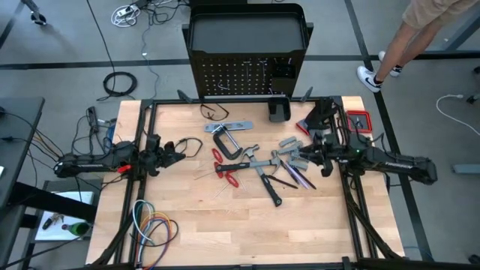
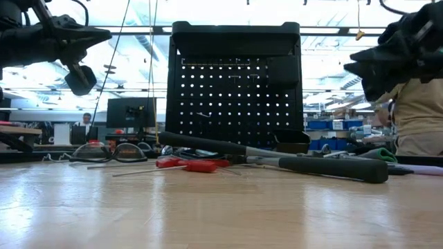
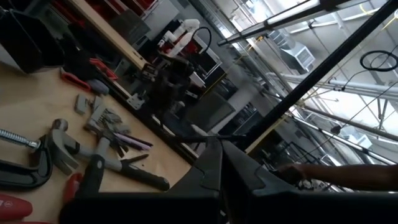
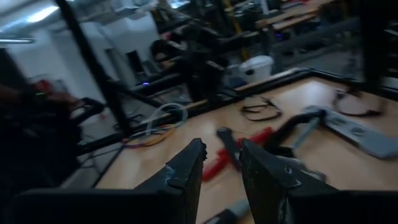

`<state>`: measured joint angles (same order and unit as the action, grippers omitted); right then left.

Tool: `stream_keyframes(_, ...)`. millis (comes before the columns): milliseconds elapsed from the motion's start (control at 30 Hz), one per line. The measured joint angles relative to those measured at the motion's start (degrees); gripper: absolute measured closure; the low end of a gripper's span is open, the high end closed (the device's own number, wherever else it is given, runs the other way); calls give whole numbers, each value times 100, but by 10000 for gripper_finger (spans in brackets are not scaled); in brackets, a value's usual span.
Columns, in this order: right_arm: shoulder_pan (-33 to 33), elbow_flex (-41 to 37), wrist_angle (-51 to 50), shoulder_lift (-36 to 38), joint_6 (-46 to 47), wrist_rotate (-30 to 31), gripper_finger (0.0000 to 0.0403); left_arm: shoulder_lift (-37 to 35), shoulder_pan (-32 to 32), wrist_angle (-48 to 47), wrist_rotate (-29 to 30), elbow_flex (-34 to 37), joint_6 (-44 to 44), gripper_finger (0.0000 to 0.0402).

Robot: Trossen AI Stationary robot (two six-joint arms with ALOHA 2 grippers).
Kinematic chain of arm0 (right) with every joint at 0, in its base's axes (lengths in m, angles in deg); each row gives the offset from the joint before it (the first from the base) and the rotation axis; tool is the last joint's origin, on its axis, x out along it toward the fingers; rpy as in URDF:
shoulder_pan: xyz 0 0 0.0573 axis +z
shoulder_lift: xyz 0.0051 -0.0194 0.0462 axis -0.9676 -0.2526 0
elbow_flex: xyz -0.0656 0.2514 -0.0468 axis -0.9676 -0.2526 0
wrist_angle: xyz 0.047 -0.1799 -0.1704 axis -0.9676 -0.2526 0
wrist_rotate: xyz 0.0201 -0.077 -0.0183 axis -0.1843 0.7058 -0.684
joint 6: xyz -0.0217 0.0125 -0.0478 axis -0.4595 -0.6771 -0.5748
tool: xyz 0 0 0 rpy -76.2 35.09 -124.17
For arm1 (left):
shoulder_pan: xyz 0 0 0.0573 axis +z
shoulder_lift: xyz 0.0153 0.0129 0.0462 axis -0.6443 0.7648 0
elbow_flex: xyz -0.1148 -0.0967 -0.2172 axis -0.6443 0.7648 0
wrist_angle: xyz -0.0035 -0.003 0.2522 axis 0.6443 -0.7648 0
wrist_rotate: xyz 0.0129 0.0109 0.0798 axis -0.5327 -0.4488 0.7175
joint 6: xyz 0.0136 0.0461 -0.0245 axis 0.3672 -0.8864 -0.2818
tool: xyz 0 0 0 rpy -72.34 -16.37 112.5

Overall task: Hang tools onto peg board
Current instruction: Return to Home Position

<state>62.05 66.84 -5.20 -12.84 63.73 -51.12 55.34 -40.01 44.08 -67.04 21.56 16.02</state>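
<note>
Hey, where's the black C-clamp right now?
High view: the black C-clamp lies flat on the wooden table, just left of centre, between the silver level nearer the peg board and the red-handled thin-shafted tools nearer the front edge.

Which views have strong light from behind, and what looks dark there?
Low view: bright ceiling lights make the peg board a dark shape. Left wrist view: bright roof, dark left end effector. High view: even light on the table.

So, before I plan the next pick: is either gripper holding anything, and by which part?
Nothing is held: the left gripper is shut and empty, the right gripper open and empty, both high above the tools.
</note>
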Motion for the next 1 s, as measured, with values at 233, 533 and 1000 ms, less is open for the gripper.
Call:
stream_keyframes(233,726,0,90,233,0,-2,288,0,0,-2,0,0,1,394)
stream_keyframes(533,961,0,126,189,0,-2,288,0,0,-4,0,0,0,394)
stream_keyframes(1000,961,0,126,189,0,-2,287,0,0,-4,0,0,2,394)
